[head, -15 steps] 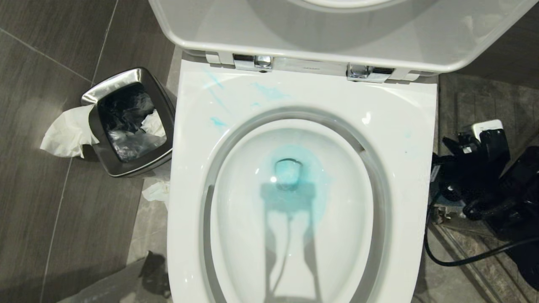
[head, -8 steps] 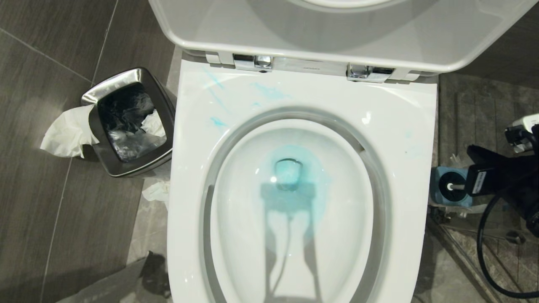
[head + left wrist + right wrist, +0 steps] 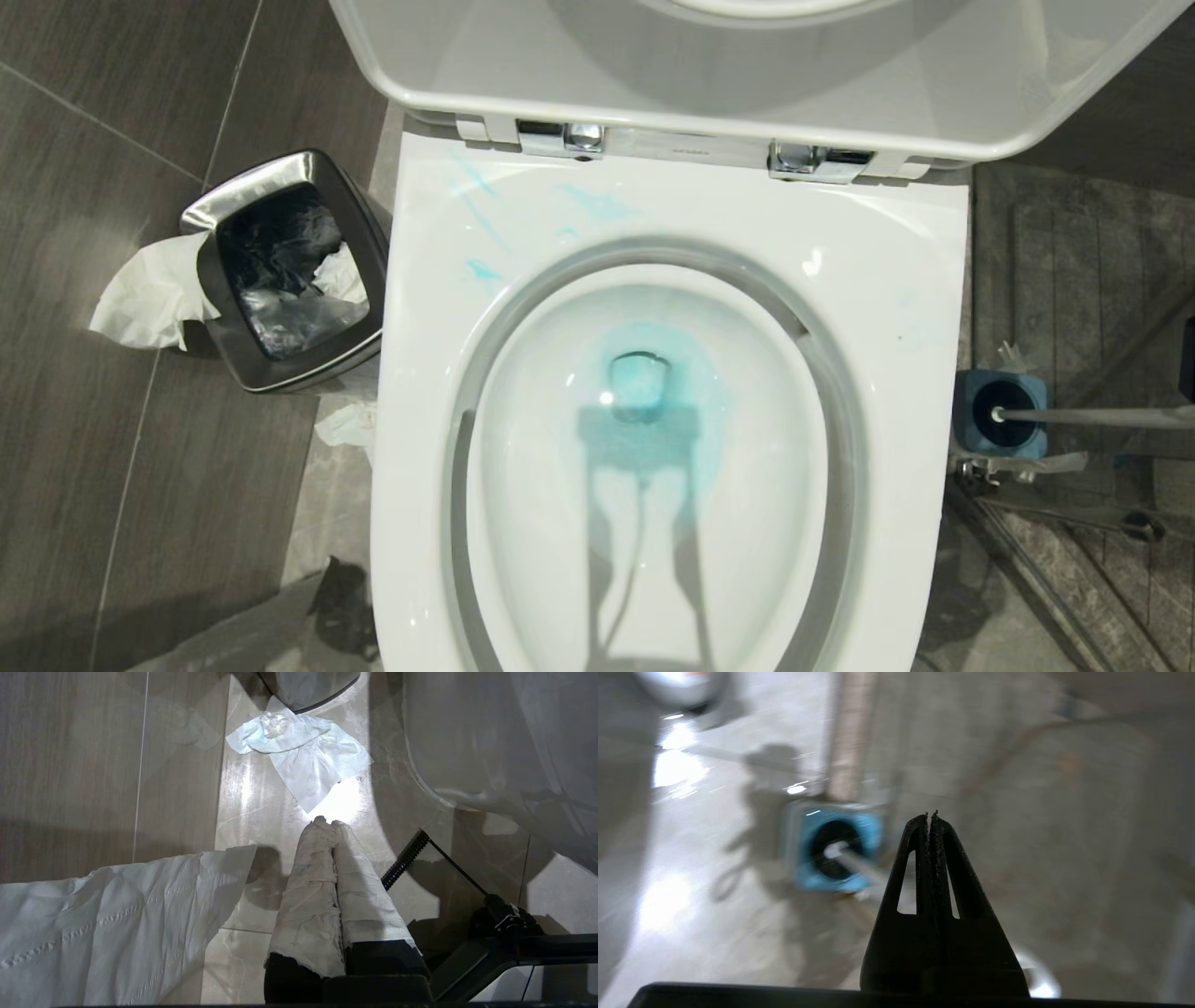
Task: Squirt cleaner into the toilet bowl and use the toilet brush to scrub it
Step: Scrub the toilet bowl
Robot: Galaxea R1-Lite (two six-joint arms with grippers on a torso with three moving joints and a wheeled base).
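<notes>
Cleaner (image 3: pixel 644 373) already tints the bowl (image 3: pixel 653 467) water. Brush (image 3: pixel 1083 416) sits in its holder (image 3: pixel 999 411), right of the bowl. Right gripper (image 3: pixel 931 816) above holder, jaws shut, empty; left gripper (image 3: pixel 327 823) shut, parked. Open right, centre on handle, grip high, lift straight.

A bathroom, likely in a home or hotel. A glossy white ceramic toilet bowl (image 3: pixel 896 280) with raised lid and chrome hinges (image 3: pixel 560 138) fills the view, standing on dark grey floor tiles (image 3: pixel 112 467). Beside it stand a small square steel bin (image 3: pixel 285 168) holding crumpled white tissue (image 3: pixel 149 294) and a square blue brush holder (image 3: pixel 976 387).
</notes>
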